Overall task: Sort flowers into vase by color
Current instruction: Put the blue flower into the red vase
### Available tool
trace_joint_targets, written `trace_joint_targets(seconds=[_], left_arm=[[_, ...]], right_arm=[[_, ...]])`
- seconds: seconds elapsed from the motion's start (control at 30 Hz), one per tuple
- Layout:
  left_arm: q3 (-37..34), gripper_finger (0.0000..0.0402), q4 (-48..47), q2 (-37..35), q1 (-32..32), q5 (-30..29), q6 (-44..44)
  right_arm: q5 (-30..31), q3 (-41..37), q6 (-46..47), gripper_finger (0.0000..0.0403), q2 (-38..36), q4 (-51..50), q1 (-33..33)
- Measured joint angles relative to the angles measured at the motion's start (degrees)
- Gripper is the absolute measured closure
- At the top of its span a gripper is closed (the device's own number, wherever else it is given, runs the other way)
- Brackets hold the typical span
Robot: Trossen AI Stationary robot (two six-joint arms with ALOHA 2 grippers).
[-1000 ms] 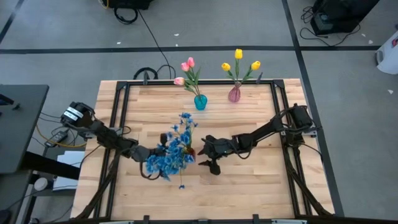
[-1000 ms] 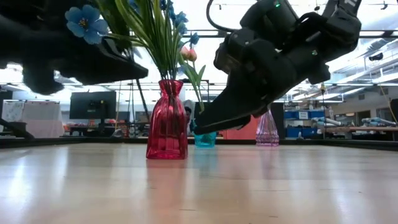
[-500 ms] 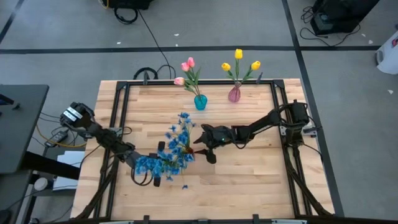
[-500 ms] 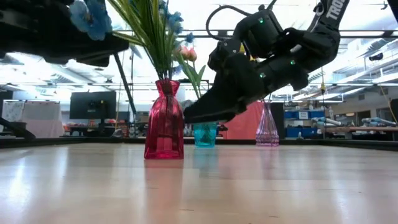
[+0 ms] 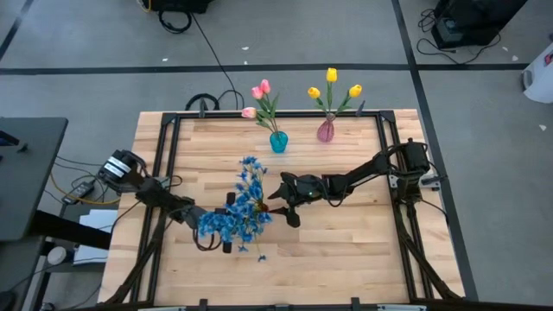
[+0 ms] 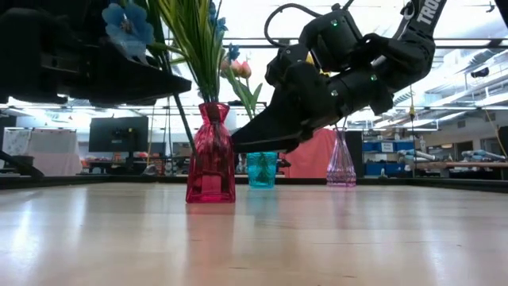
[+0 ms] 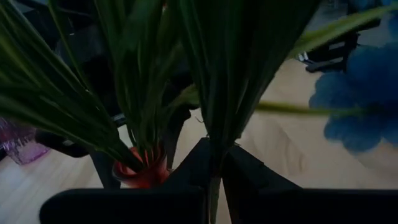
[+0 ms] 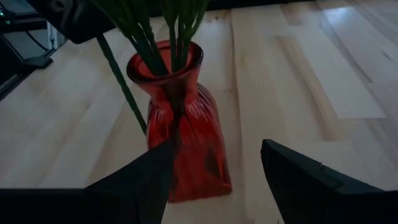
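Left hand [image 5: 226, 226] pinched shut on a blue spray [image 5: 244, 206] stem hanging outside the red vase [image 6: 210, 152] mid-bench. Judgement: lift until the stem tip clears the rim, centre, lower straight. Right hand [image 8: 214, 168] spread wide just beside the vase body, holding nothing.

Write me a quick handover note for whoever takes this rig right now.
Left hand: shut on a blue spray stem, which hangs outside the red vase.
Right hand: open, fingers just short of the red vase, not gripping.
Done: pink tulips in the teal vase, yellow tulips in the purple vase, some blue stems in the red vase.
Left: get the held stem in.
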Motion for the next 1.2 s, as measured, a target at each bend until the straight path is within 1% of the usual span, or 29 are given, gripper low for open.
trace_joint_targets(seconds=[0.13, 0.3, 0.47, 0.63, 0.77, 0.87, 0.97, 1.03, 1.2], left_arm=[[0.1, 0.0371, 1.2, 1.3, 0.0, -0.2, 0.7], [0.1, 0.0371, -1.1, 1.5, 0.0, -3.5, 2.4], [0.1, 0.0371, -3.2, 1.5, -0.2, -5.9, 3.4], [-0.1, 0.0371, -3.9, 1.5, -1.3, -10.8, 5.0], [-1.0, 0.0371, -3.8, 0.9, -3.7, -14.5, 6.1], [-1.8, 0.0371, -3.3, 0.2, -5.8, -16.6, 5.2], [-1.8, 0.0371, -2.9, -0.4, -6.9, -16.8, 4.6], [-1.8, 0.0371, -3.1, -0.7, -7.3, -17.4, 5.6], [-1.8, 0.0371, -3.0, -0.8, -6.6, -18.3, 7.7]], right_arm=[[-0.8, 0.0, 0.2, 0.0151, 0.0, -0.1, 0.0], [-4.6, 0.0, 2.4, 0.0151, 0.0, -0.1, 0.6], [-5.6, 0.0, 2.6, 0.0151, 0.0, -1.3, 3.1], [-7.9, 0.0, 2.6, 0.0151, 0.0, -1.6, 5.4], [-4.3, 0.0, 4.0, 0.0151, 0.0, -3.9, 6.0], [1.7, 0.0, 5.4, 0.0151, 0.0, -6.0, 6.0], [7.2, 0.0, 5.6, 0.0151, 0.0, -7.4, 5.9], [8.1, 0.0, 5.2, 0.0151, 0.0, -7.3, 5.7], [7.0, 0.0, 4.7, 0.0151, 0.0, -3.9, 5.2]])
